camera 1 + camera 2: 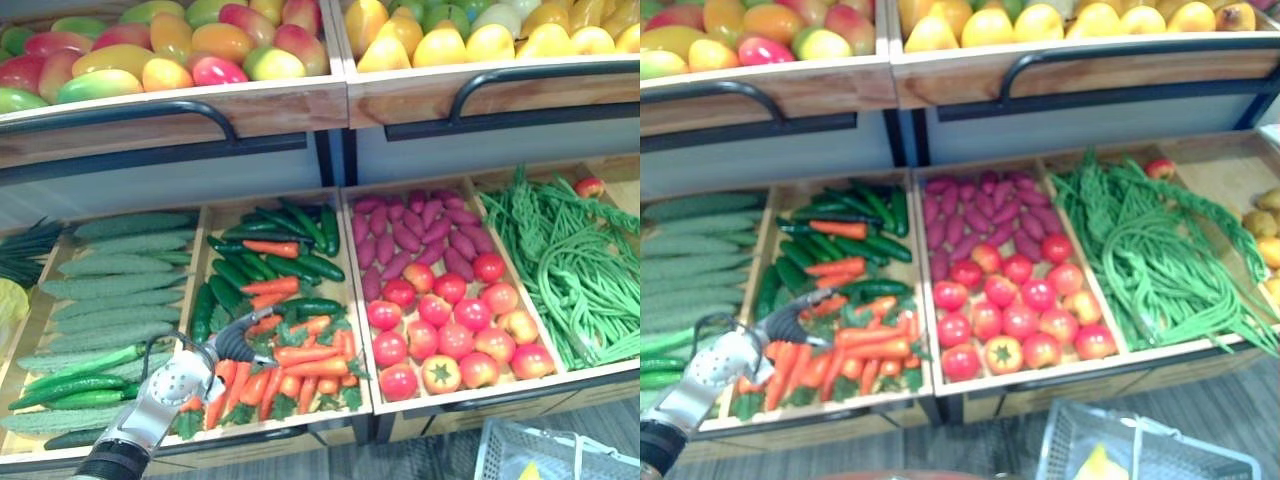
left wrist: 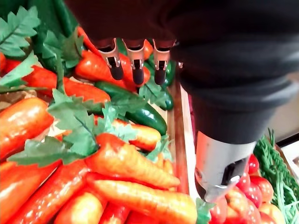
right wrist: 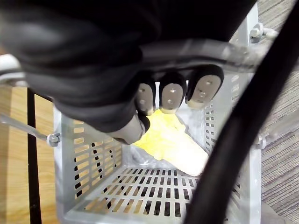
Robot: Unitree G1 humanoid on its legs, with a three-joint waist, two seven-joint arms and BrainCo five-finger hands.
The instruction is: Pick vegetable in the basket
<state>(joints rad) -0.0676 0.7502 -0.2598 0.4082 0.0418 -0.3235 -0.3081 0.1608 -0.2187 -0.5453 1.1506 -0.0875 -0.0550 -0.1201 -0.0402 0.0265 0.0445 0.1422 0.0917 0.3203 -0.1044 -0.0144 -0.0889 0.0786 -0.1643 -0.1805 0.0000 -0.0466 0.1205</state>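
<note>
Open above, packed below

The left robot hand [image 1: 176, 386] hangs over carrots [image 1: 312, 366] wedged tight with leaves and cucumbers [image 1: 268, 266] — only small bare gaps between them. A wooden divider [image 1: 353, 290] walls that tray off from the tomatoes, and the upper shelf [image 1: 200, 110] overhangs the back. The basket [image 1: 1080, 442] is open-topped — the right robot hand [image 3: 172, 96] grips its handle.

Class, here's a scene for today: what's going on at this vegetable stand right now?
The robot's left hand hovers open over the carrots in a wooden bin, with nothing in its fingers. Its right hand is curled round the handle of a silver basket beside the stand, and a yellow item lies inside. No carrot has been picked up yet.
</note>
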